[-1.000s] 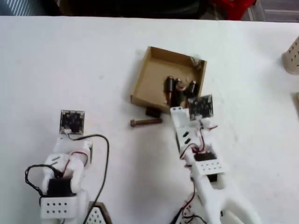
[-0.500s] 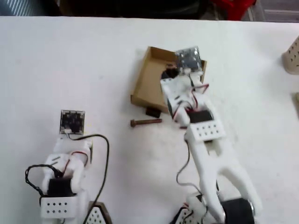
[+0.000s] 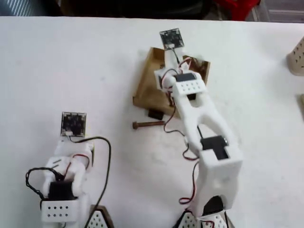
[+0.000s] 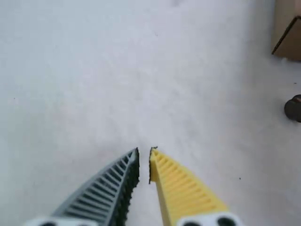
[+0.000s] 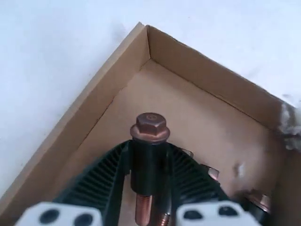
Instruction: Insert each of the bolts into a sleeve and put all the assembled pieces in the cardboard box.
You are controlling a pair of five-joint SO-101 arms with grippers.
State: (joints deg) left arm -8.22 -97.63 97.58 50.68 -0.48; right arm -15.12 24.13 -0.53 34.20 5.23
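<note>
The white table [image 3: 71,61] stretches wide under both my arms, with a pale perforated block [image 3: 297,57] at its right edge. The box [image 3: 147,83] sits past the middle, open side up.

My right arm [image 3: 194,109] stretches out over the box. In the right wrist view, my right gripper [image 5: 146,172] is clamped on one piece [image 5: 146,160], a black sleeve with a copper bolt through it. The hex head stands clear of one end and the thread pokes out of the other. The piece hangs over the floor of the box [image 5: 108,80], toward one corner. I cannot tell whether it touches the cardboard. More copper and black parts [image 5: 254,200] lie in the box behind my fingers [image 5: 101,176], half hidden.

Outside the box, a bare bolt [image 3: 148,124] lies flat on the table, near the box's near wall but apart from it. A loose sleeve [image 3: 155,114] sits between that bolt and the wall, just beside the cardboard.

My left arm [image 3: 61,180] is down at the near left, well apart from all of it. My left gripper [image 4: 144,157] is closed with nothing in it, the grey and yellow tips almost meeting over bare table [image 4: 94,70]. At the edge of the left wrist view I see a corner of the box [image 4: 287,28] and a dark round thing [image 4: 294,108] I cannot make out.
</note>
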